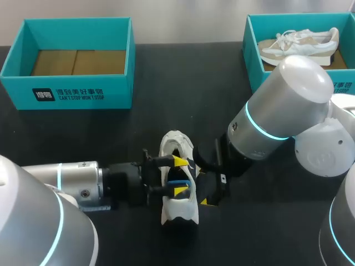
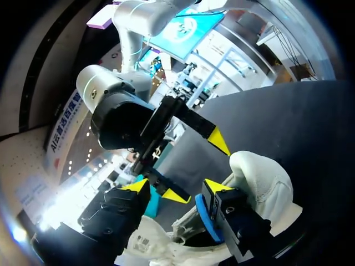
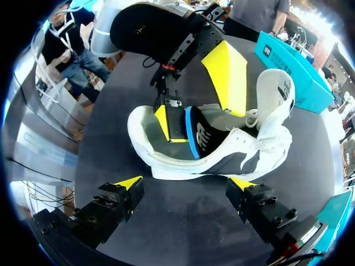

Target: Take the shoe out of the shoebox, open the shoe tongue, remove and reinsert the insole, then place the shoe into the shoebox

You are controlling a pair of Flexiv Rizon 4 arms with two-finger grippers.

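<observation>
A white shoe [image 1: 178, 208] lies on the black table at mid-front, its opening facing up. It also shows in the left wrist view [image 2: 260, 183] and the right wrist view [image 3: 183, 166]. A blue-edged insole [image 3: 191, 133] stands on edge inside it. My left gripper [image 1: 179, 176] comes in from the left. It is open, with one finger in the shoe against the insole [image 2: 204, 219] and the other over the laces. My right gripper [image 3: 186, 184] is open just right of the shoe [image 1: 204, 183], not touching it.
An empty teal shoebox [image 1: 72, 94] stands at the back left. A second teal box [image 1: 252, 55] at the back right holds a beige shoe [image 1: 299, 44]. My right arm's large elbow hangs in front of that box.
</observation>
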